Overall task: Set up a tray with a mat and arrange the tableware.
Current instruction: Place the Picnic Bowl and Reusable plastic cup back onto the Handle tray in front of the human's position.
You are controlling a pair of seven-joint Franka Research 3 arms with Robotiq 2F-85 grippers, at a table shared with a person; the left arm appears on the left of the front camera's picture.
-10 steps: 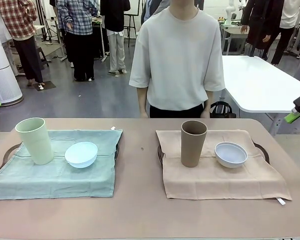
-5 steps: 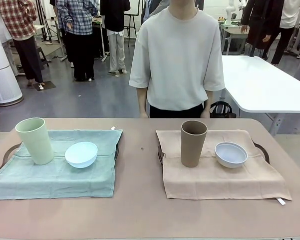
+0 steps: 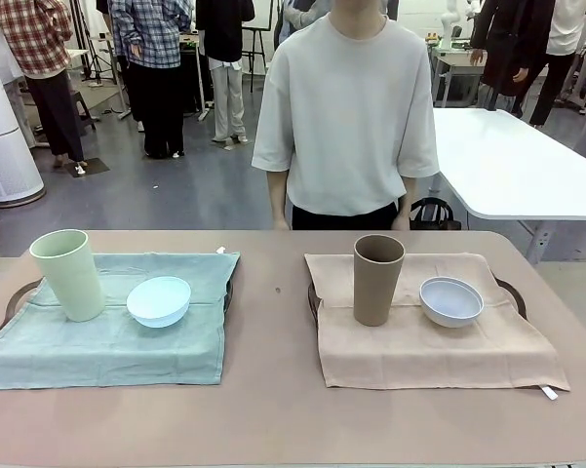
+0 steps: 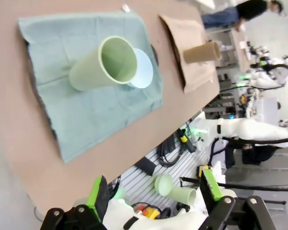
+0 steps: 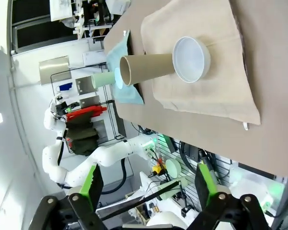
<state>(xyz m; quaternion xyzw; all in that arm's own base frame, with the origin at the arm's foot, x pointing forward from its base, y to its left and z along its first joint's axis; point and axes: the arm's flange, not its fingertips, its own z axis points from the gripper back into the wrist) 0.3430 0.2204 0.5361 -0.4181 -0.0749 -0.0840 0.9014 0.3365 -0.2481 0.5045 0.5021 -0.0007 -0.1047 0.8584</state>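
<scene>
On the left, a green mat (image 3: 107, 336) covers a dark tray (image 3: 18, 294). It carries the pale green tumbler (image 3: 68, 275) and the light blue bowl (image 3: 159, 300). On the right, a beige mat (image 3: 429, 341) covers a second tray (image 3: 513, 290), with the brown tumbler (image 3: 377, 280) and the white bowl (image 3: 451, 300) on it. My left gripper (image 4: 153, 191) hangs open, high up, well to the side of the pale green tumbler (image 4: 103, 62) and off the table's edge. My right gripper (image 5: 148, 184) is open too, well away from the brown tumbler (image 5: 148, 67) and white bowl (image 5: 191, 60).
A person in a white T-shirt (image 3: 346, 117) stands at the far side, hands down behind the table edge. A bare strip of table (image 3: 273, 322) runs between the two trays. A white table (image 3: 517, 161) stands at the back right.
A second ago green gripper tips showed at both side edges of the front view. Both have drawn out of that view. The tableware has not moved.
</scene>
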